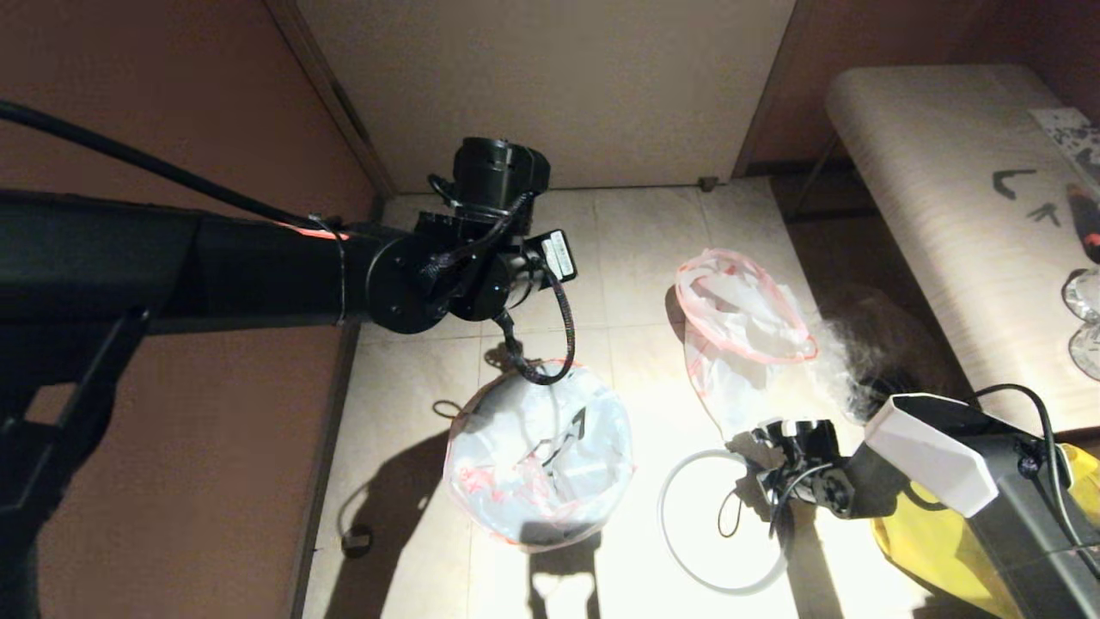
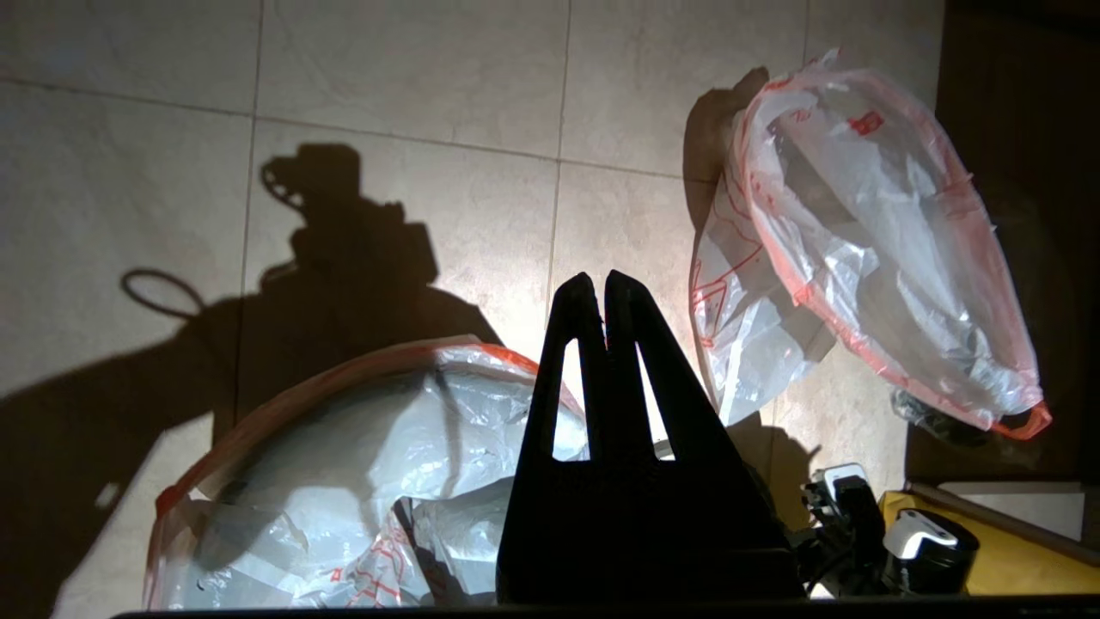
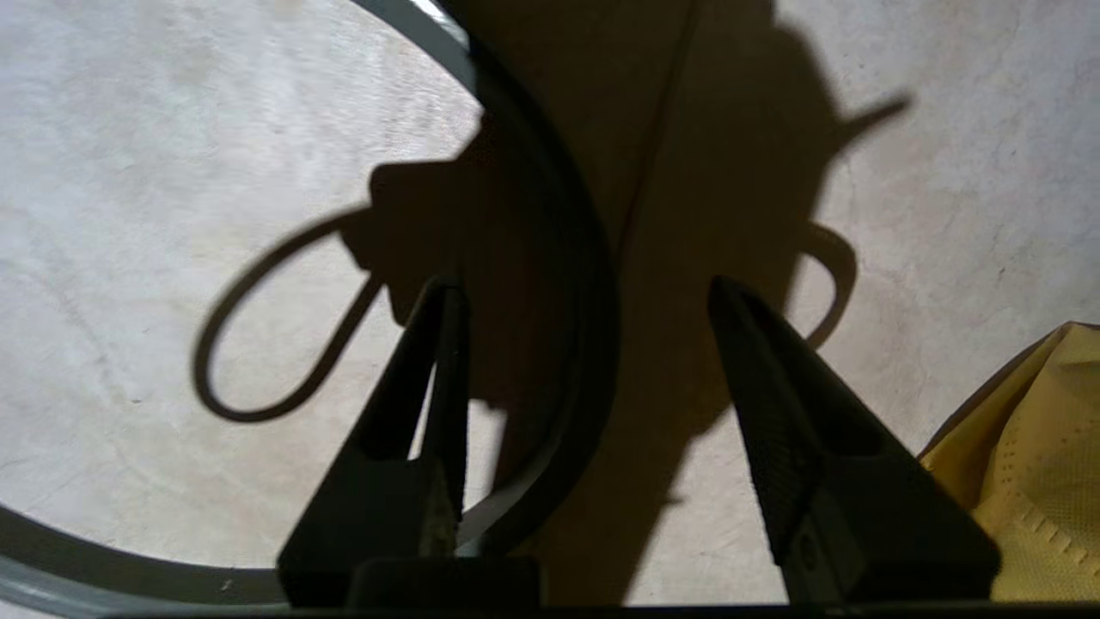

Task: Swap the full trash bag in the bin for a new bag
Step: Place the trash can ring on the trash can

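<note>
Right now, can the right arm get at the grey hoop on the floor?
Probably yes: the right gripper hangs open directly over the hoop, its fingers straddling the band, with nothing between them and the bare floor.

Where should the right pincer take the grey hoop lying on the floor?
On the near arc of the grey hoop, from straight above. It lies flat on the tiles, and the open right pincer already straddles that thin band, one finger on each side.

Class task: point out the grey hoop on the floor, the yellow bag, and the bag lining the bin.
grey hoop [image 1: 687, 563], head view, its lower-left arc.
yellow bag [image 3: 1044, 481], right wrist view, its perforated surface.
bag lining the bin [image 1: 593, 430], head view, wrinkled plastic inside.
</note>
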